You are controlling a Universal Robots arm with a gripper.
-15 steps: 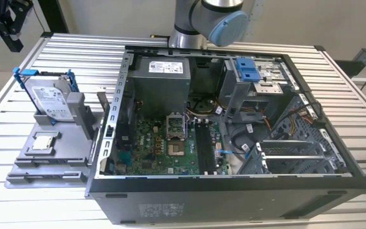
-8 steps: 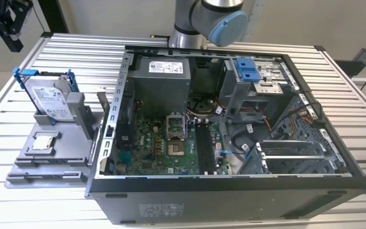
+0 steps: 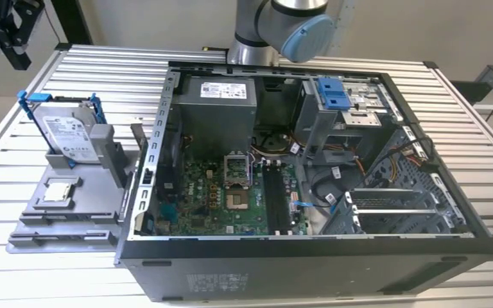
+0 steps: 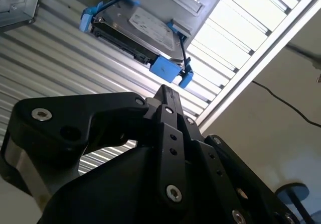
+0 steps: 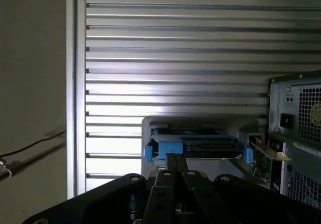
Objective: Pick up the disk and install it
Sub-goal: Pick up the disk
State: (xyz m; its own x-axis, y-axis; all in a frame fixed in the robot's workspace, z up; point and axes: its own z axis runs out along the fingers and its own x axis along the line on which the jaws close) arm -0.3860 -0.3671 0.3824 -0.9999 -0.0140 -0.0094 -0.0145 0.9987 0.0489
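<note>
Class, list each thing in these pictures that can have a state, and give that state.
disk: leaning upright in the grey stand, not gripped.
end effector: shut, empty, apart from the disk.
computer case: on its side, panel off, open.
processor chip: lying flat on the grey stand.

Disk (image 3: pixel 65 133): a silver-grey hard drive with a white label and blue carrier rail, leaning upright in a grey stand (image 3: pixel 101 154) on the worktop (image 3: pixel 101 70), at the exterior view's left of the open computer case (image 3: pixel 315 269).
</note>
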